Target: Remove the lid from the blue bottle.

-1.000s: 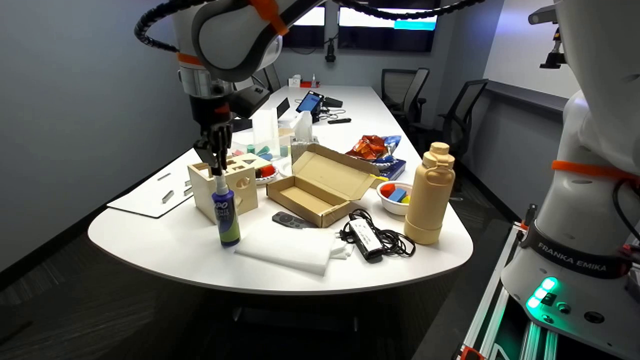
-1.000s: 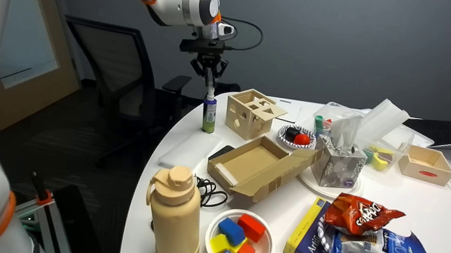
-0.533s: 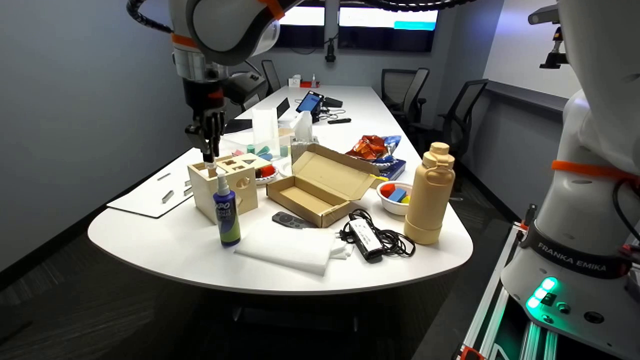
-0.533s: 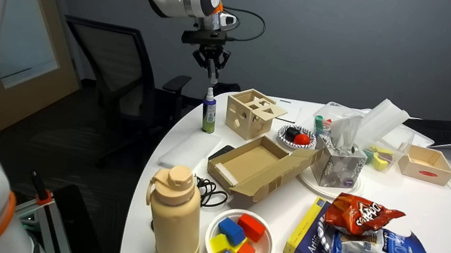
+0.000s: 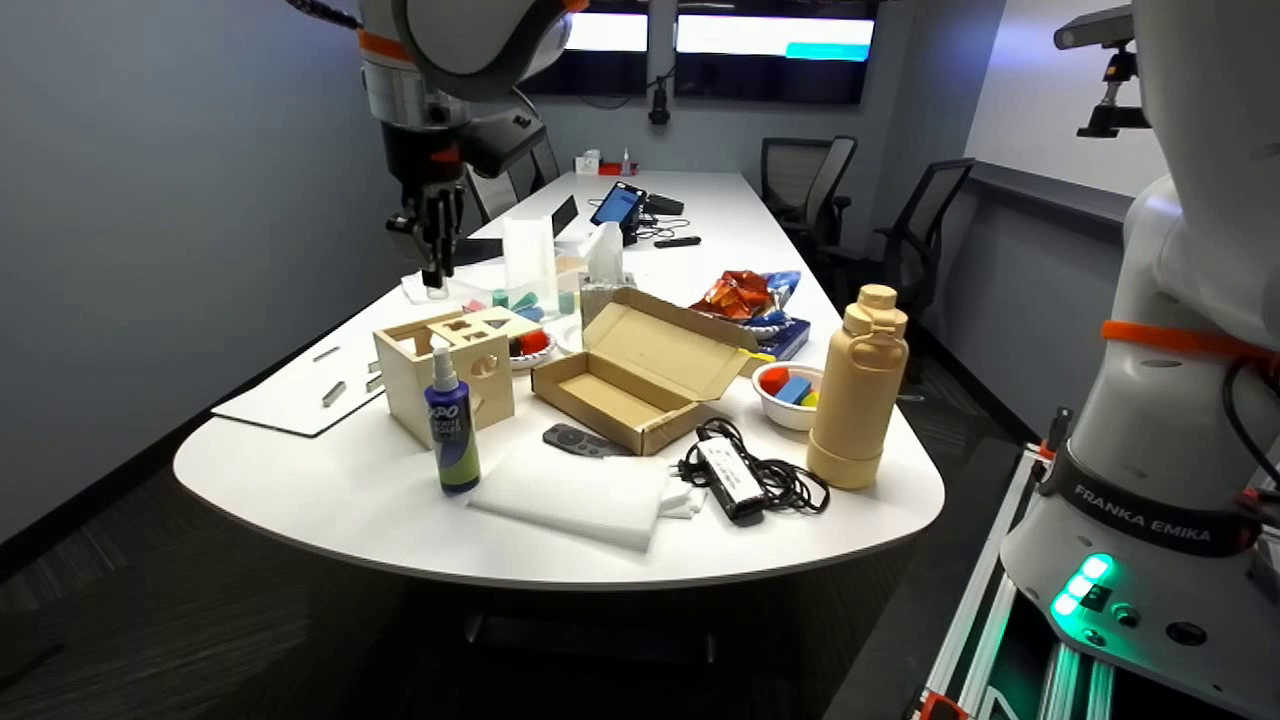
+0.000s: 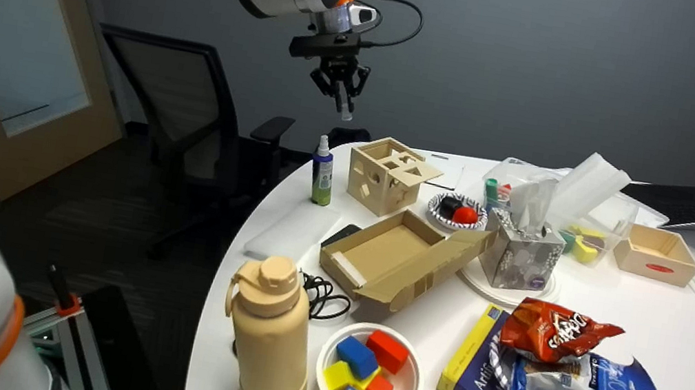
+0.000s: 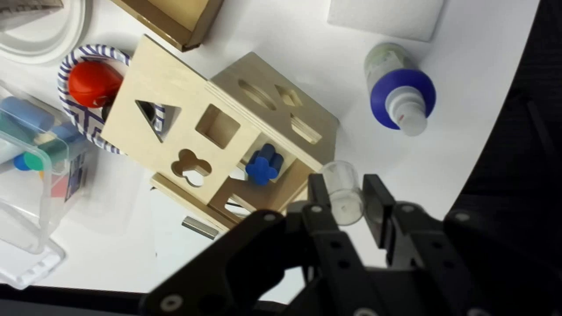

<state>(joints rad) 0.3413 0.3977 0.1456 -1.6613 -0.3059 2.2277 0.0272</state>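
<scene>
Wrist view: my jaws pinch the clear lid [image 7: 344, 193], off the blue bottle [image 7: 390, 81]; removal looks done, a gentle set-down should follow.

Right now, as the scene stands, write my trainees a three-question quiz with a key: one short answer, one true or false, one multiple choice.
1. Which part of the blue bottle is the gripper holding?
2. True or false: the blue bottle is lying on its side.
3. In the wrist view, what colour is the piece inside the wooden box? a) red b) blue c) yellow

Key: 1. the clear lid; 2. false, it stands upright; 3. b
</scene>
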